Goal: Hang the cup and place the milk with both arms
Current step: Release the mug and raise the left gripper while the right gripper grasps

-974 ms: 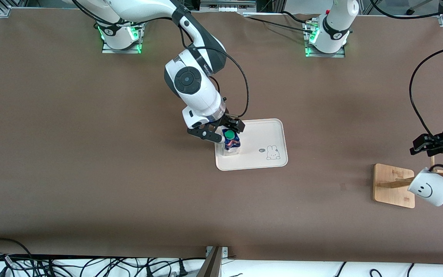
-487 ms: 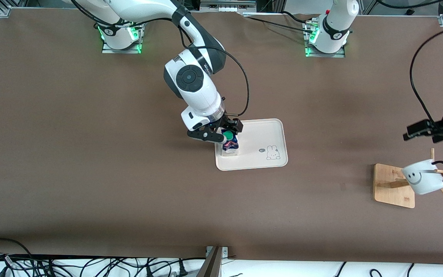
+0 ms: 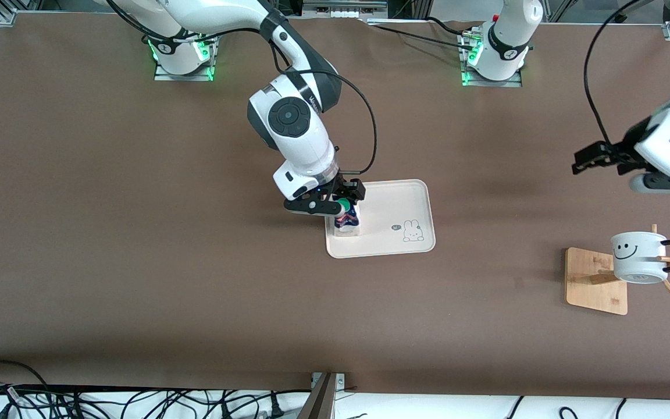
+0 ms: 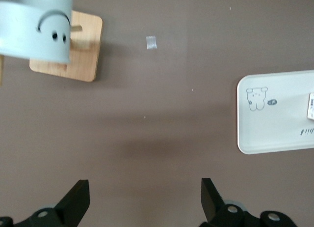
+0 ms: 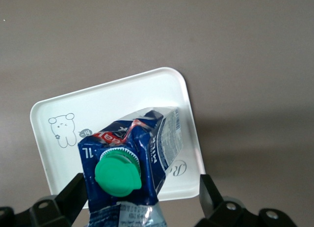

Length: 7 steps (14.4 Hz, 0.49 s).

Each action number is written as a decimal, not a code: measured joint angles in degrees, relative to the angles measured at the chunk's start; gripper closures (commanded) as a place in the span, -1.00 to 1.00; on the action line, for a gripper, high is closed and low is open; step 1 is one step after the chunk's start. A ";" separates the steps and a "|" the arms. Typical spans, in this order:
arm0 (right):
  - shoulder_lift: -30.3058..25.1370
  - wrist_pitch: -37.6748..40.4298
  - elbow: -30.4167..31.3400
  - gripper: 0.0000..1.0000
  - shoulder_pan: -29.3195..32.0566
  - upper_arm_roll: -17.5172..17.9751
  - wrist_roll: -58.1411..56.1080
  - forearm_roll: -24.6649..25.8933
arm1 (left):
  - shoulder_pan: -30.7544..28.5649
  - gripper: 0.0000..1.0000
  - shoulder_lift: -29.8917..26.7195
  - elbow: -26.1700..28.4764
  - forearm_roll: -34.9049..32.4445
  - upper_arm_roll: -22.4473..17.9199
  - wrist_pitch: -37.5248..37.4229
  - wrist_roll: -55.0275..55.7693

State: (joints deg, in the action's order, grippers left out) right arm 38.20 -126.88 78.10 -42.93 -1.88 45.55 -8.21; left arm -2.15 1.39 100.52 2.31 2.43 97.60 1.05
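The cup (image 3: 637,265), white with a black smiley and a black handle, hangs by that handle on a peg of the wooden rack (image 3: 594,279) at the left arm's end of the table. In the left wrist view, the cup (image 4: 34,28) is well clear of my left gripper (image 4: 144,202). My left gripper (image 3: 594,158) hangs open and empty over the bare table beside the rack. The milk (image 3: 348,221) stands on the white tray (image 3: 393,201). My right gripper (image 3: 338,201) is open around its top. The milk (image 5: 147,138) sits between the spread fingers, close to one.
The tray carries a small rabbit drawing (image 3: 410,231) toward the left arm's end. A small pale mark (image 4: 151,42) lies on the brown table between tray and rack. Cables and a white edge run along the table side nearest the camera.
My left gripper let go of the cup, opened wide, rose and drew away toward the bases. The cup swung and now hangs level on the peg. The right gripper shifted slightly at the milk.
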 measured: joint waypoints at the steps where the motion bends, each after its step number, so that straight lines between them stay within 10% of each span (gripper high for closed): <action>1: 0.10 0.00 0.00 -1.00 0.00 0.00 -0.50 0.23 | 0.78 -1.00 -0.54 0.32 -0.41 0.16 -0.65 0.66; 5: 0.64 0.00 0.01 -1.00 -0.01 0.00 -1.22 0.33 | 3.72 -1.00 -1.80 0.20 -2.01 0.18 -1.49 2.36; 7: 0.80 0.00 0.01 -0.43 -0.03 0.00 -1.33 0.33 | 3.69 -1.00 -1.18 -1.39 -2.03 0.02 -2.39 2.40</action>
State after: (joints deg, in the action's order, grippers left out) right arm 39.01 -126.88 78.11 -42.96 -1.88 44.23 -7.88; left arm 1.53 0.21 99.13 0.28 2.46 95.21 3.44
